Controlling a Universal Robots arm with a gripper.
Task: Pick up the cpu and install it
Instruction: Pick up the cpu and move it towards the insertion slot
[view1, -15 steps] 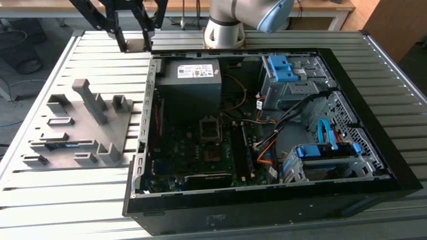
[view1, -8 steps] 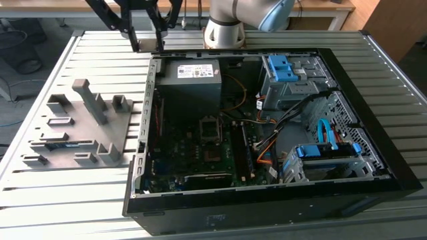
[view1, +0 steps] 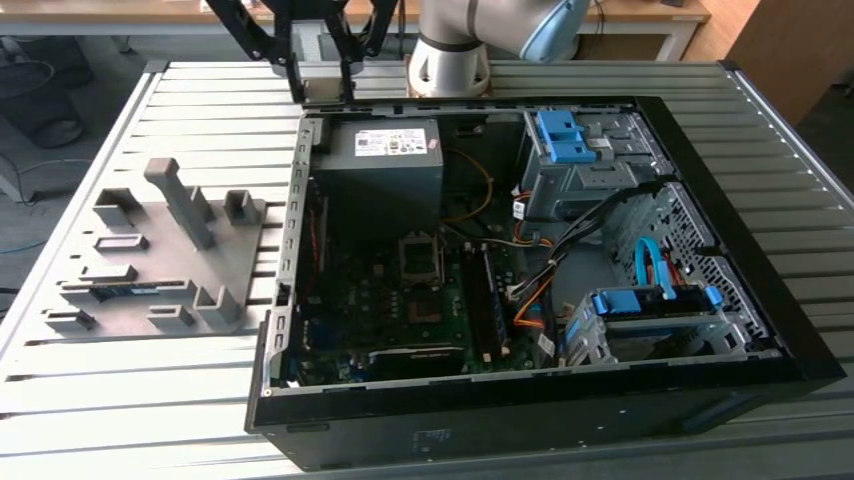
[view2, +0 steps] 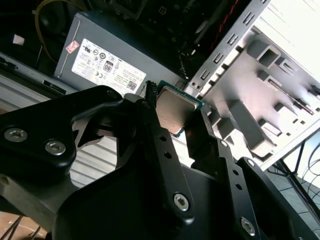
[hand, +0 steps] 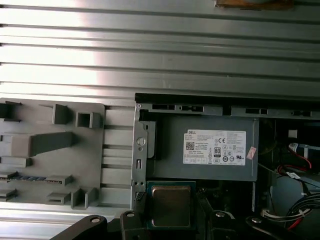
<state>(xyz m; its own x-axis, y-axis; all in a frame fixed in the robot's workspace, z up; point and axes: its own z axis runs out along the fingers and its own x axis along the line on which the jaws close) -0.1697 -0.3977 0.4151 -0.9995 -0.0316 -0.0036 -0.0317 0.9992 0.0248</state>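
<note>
We're holding the cpu (view2: 175, 107) clamped in the gripper (view2: 176, 116), above the edge of the open computer case (view1: 534, 395).
The fingers (view2: 150, 131) pinch two opposite edges of the chip, with its silver lid facing us in both wrist views. Just beyond the fingertips sits the grey power supply (hand: 210, 147), and off to one side is the fixture plate (hand: 50, 150). The motherboard socket (view1: 424, 262) looks empty, though it's dark down there.

The cpu (hand: 171, 205) is silver-grey edged green, the claw (view2: 175, 112) black, the table (hand: 150, 50) ribbed silver.
</note>
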